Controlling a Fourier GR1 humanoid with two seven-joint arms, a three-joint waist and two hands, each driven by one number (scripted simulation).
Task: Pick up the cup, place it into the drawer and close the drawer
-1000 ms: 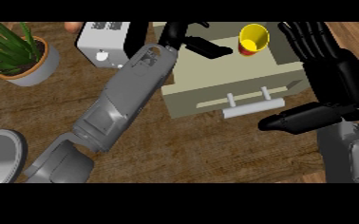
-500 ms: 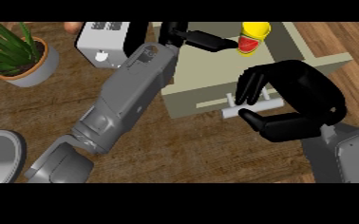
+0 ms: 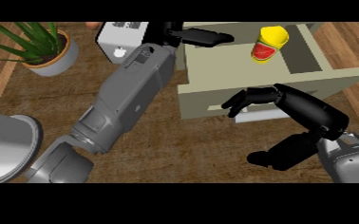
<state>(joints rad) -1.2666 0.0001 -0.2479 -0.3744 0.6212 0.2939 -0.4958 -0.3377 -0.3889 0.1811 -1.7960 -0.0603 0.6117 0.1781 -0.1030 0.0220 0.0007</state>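
Note:
The yellow cup (image 3: 270,43) with a red label lies tilted inside the open pale drawer (image 3: 231,71), near its back right. My left hand (image 3: 198,36) reaches over the drawer's back left corner, fingers straight and empty, a short gap from the cup. My right hand (image 3: 303,110) is at the drawer's front panel, fingers (image 3: 245,99) bent against it just above the white handle (image 3: 263,117). Its thumb (image 3: 279,154) is spread wide below. Neither hand holds anything.
A white toaster-like appliance (image 3: 120,42) stands just left of the drawer, partly behind my left forearm (image 3: 129,95). A potted plant (image 3: 48,52) is at the far left. A grey round dish (image 3: 15,147) shows at the lower left edge. Wooden counter (image 3: 175,147) lies in front.
My right hand has come down from beside the cup to the drawer's front panel. The cup stays in the drawer, apart from both hands. My left hand has barely moved.

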